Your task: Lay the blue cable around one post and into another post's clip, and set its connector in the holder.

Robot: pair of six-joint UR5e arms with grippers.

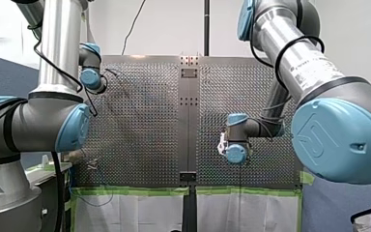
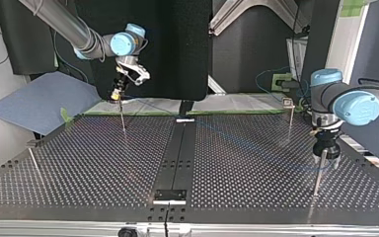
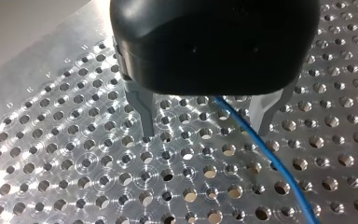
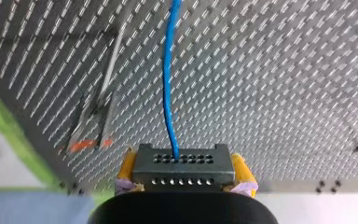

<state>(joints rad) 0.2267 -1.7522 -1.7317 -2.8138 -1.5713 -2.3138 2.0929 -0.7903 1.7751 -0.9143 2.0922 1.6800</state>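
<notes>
The perforated desk (image 2: 79,168) fills the top view, with thin posts standing on it. My right arm (image 2: 74,32) comes in at that view's left and my left arm (image 2: 355,103) at its right.

The left end effector (image 3: 205,119) hangs over the desk with its metal fingers (image 3: 143,109) spread apart, clamping nothing. In the top view it stands just behind a post (image 2: 317,175).

The right end effector (image 4: 184,161) is closed, yellow pads (image 4: 127,168) on either side, on the dark grey connector (image 4: 182,173). It is beside another post (image 2: 123,121) near the desk's far edge.

The blue cable (image 4: 168,70) runs ahead from the connector (out of one of its holes) and passes loosely between the left fingers, nearer one of them.
</notes>
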